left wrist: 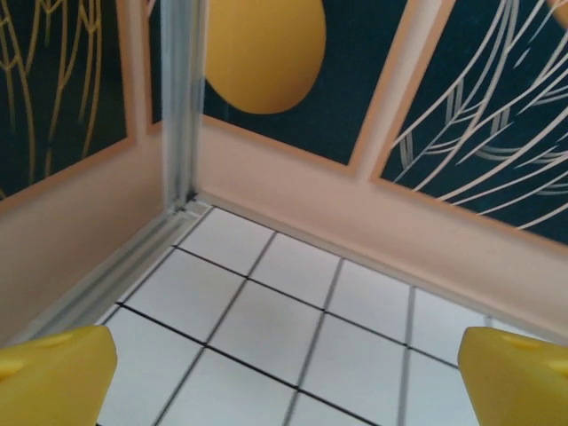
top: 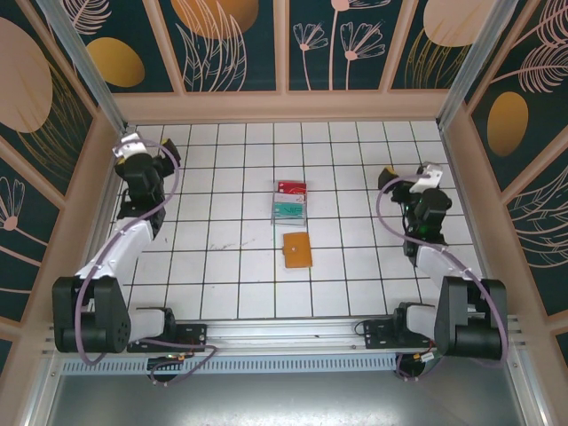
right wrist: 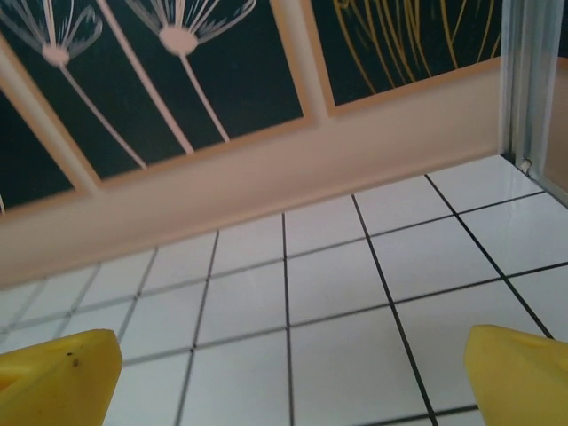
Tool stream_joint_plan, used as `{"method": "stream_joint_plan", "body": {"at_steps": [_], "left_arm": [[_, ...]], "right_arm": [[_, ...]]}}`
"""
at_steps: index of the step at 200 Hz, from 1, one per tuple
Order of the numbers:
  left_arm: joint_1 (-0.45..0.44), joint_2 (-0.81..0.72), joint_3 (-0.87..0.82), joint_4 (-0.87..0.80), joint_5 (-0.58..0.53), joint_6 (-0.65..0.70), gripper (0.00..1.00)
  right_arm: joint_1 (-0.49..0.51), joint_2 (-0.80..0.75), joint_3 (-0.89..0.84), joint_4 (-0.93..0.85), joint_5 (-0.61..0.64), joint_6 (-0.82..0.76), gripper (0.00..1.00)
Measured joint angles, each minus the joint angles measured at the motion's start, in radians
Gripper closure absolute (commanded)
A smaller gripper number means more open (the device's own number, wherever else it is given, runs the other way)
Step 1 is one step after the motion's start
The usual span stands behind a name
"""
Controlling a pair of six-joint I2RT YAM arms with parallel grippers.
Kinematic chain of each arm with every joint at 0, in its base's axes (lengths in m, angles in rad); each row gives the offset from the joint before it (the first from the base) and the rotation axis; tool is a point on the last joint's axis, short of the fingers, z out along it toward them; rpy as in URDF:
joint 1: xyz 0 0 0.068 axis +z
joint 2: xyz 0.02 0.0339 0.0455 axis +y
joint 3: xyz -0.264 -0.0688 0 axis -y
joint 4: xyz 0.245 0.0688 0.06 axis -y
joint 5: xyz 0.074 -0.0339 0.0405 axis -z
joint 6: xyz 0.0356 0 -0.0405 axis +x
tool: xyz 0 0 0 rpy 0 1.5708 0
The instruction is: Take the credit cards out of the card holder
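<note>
Closest to the arm bases, the orange-tan card holder (top: 297,250) lies flat and folded shut on the white-tiled counter (top: 222,266), near its middle. Just beyond it sits the teal card (top: 289,210), and right behind that the red card (top: 292,187). Out on the flanks, the left pincer (left wrist: 284,377) hangs wide and empty over the far-left corner tiles, and the right pincer (right wrist: 288,377) hangs wide and empty, facing the patterned back wall (right wrist: 222,80).
</note>
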Motion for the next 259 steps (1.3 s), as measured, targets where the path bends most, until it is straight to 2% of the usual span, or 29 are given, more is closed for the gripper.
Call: {"method": "stream_joint_plan", "body": {"at_steps": [21,42,63,83,101,125,146,173,186,222,240,259], "left_arm": [[0.0,-0.051,0.021,-0.122,0.043,-0.082,0.09],[-0.003,-0.079,0.019,-0.237,0.094,-0.155,0.17],[-0.064,-0.105,0.005,-0.338,0.102,-0.219,0.16],[-0.231,-0.139,-0.014,-0.426,0.07,-0.293,0.13],[-0.401,-0.155,-0.029,-0.488,0.041,-0.366,0.19],[-0.579,-0.137,-0.032,-0.548,-0.003,-0.467,0.23],[-0.728,-0.056,-0.02,-0.578,-0.038,-0.541,0.28],[-0.86,0.119,0.054,-0.605,-0.042,-0.6,0.36],[-0.901,0.195,0.098,-0.618,-0.038,-0.621,0.43],[-0.968,0.33,0.191,-0.648,-0.012,-0.634,0.5],[-0.979,0.374,0.232,-0.662,0.008,-0.634,0.63],[-0.985,0.433,0.286,-0.685,0.023,-0.619,0.63]], "right_arm": [[-0.001,-0.031,0.077,-0.132,-0.015,0.1,0.01],[0.003,-0.064,0.085,-0.213,-0.05,0.18,0.01],[0.036,-0.08,0.085,-0.298,-0.065,0.223,0.01],[0.113,-0.092,0.085,-0.37,-0.071,0.231,0.01],[0.204,-0.119,0.085,-0.43,-0.057,0.231,0.01],[0.301,-0.183,0.066,-0.457,-0.043,0.242,0.01],[0.354,-0.22,0.043,-0.484,-0.039,0.264,0.01],[0.419,-0.226,0.022,-0.531,-0.035,0.29,0.01],[0.449,-0.229,0.008,-0.547,-0.034,0.297,0.01],[0.493,-0.251,-0.027,-0.568,-0.023,0.327,0.01],[0.498,-0.262,-0.041,-0.575,-0.013,0.336,0.01],[0.501,-0.267,-0.046,-0.587,-0.008,0.339,0.01]]}}
